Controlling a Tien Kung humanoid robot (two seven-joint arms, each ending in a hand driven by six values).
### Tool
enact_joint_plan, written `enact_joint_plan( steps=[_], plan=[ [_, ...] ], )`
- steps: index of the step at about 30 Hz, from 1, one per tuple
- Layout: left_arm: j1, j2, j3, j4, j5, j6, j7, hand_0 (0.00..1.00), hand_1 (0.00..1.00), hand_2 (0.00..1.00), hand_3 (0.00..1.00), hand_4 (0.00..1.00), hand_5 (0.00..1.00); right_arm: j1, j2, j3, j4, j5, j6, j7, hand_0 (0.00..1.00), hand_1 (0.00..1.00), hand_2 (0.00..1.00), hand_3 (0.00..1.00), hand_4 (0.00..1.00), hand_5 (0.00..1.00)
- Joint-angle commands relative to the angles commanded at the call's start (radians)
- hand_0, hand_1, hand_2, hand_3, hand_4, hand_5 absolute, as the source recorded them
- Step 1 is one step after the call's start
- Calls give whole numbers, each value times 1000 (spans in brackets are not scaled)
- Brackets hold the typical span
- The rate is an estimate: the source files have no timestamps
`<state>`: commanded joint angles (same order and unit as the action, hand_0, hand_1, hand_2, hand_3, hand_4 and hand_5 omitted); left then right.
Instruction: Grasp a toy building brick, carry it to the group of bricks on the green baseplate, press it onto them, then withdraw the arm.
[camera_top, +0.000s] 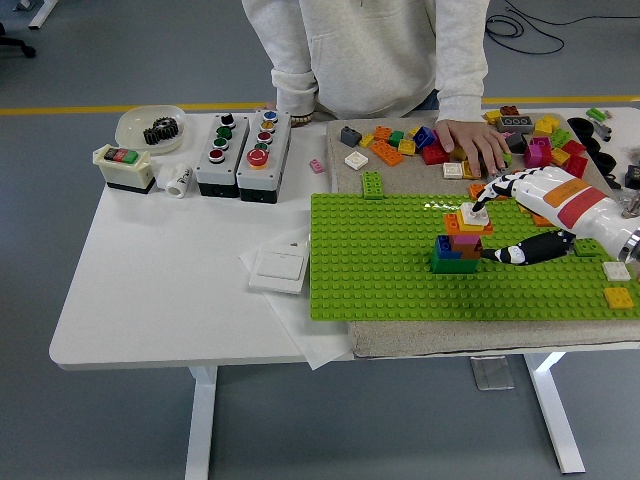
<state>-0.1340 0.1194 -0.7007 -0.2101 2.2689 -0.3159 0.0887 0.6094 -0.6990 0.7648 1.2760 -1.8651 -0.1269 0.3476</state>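
Right hand (497, 222) fingertip touches the white brick (474, 212) atop the brick stack (459, 243).

Probably a lab: push-button boxes (243, 152), floor cables (535, 25).

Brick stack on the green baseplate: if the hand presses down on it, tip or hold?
Probably holds: the brick stack sits studded onto the green baseplate. Its upper bricks look offset from the blue-green base, so an off-centre push from the right hand might lever the white brick loose. Likely rigid and light.
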Motion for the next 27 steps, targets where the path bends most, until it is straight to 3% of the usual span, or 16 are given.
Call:
enact_joint_plan(
  steps=[27],
  plan=[
    [-3,1,4,-1,0,0,-1,819,803,809,607,683,594,11,13,-12,-18,1,-5,2,676,670,715,624,873,509]
  ],
)
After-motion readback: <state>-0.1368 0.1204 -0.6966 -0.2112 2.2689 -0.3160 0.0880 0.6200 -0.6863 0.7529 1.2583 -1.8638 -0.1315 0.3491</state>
